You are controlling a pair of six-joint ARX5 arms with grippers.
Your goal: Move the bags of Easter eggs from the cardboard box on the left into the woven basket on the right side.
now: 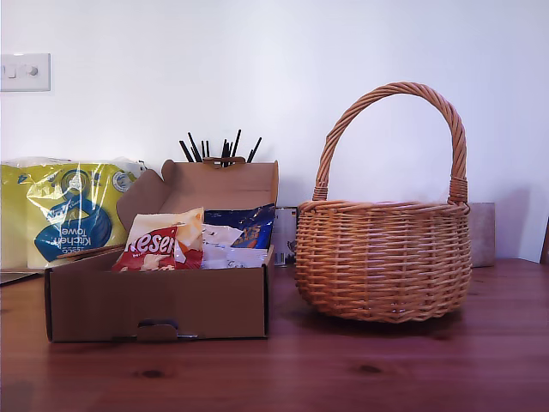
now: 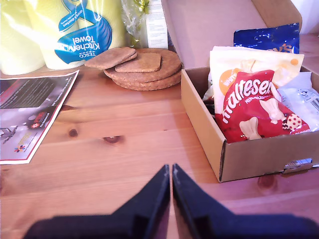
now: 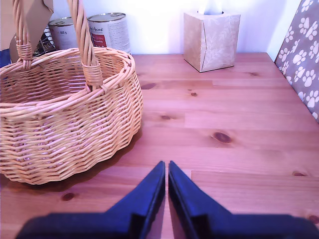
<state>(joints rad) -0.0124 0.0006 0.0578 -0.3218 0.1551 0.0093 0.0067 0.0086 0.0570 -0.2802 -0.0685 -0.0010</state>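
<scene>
**Both grippers low over the desk, pouches in the carton**

Cardboard box (image 1: 154,300): plain brown corrugated, shallow, lid flap up, at the exterior view's left. In it, crinkly bags of Easter eggs (image 2: 251,102): red-and-cream one at the front, blue foil behind, pale one alongside. Woven basket (image 1: 383,257): round tan wicker, bulging, tall arched handle, at the exterior view's right, apart from the box. Desk (image 1: 343,369): knotted reddish wood.

My first gripper (image 2: 171,172) hangs low, jaws pressed together, holding nothing; box near, ahead and to one side. My second gripper (image 3: 166,169) likewise, jaws closed and empty, basket (image 3: 65,124) near, just off its line.
</scene>
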